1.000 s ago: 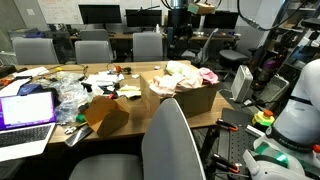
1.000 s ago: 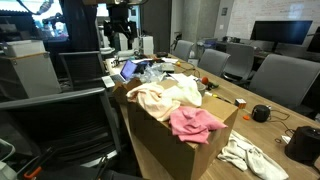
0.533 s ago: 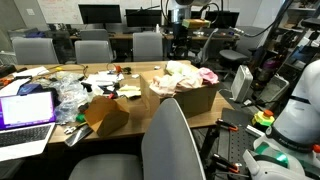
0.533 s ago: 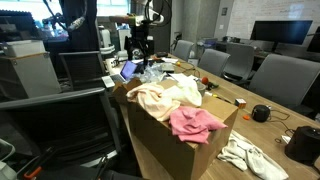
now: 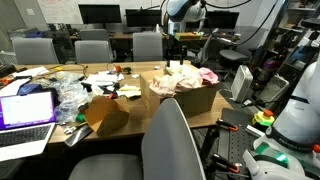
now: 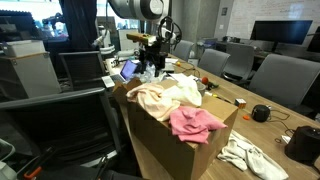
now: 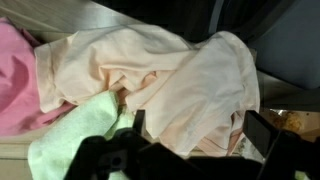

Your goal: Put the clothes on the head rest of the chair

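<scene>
Nothing has been hung yet. The pale peach-pink and rose-pink fabric clothes (image 7: 170, 70) are seen heaped on a brown cardboard box (image 5: 195, 100) just beneath the gripper (image 7: 195, 130), whose jaws are spread apart and empty. The chair's rounded, light grey padded head rest (image 5: 170, 108), well apart from it, is left bare.

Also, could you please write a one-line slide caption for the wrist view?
Open gripper hovering over peach garment, with pink garment and pale green cloth alongside.
</scene>
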You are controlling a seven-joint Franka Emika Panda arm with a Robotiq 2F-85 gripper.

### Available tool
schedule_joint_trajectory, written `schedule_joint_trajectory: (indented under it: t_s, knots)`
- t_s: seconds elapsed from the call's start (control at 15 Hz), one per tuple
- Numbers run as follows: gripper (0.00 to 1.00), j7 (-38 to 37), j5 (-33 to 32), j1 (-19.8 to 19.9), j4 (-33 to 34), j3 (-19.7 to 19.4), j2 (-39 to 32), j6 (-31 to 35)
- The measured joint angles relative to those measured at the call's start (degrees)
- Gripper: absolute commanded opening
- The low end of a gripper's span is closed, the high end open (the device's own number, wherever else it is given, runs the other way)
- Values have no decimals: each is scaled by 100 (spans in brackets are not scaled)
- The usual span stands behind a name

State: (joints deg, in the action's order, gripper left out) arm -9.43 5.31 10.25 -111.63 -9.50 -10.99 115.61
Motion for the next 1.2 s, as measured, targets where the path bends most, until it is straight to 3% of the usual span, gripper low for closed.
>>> schedule_joint_trajectory:
  t_s: [0.93, 1.07, 1.2]
  knots:
    - [100, -570, 49, -65, 172, 46, -1272, 188]
    - [75, -583, 59, -76, 167, 61, -1349, 183]
    - [58, -592, 64, -80, 167, 75, -1387, 180]
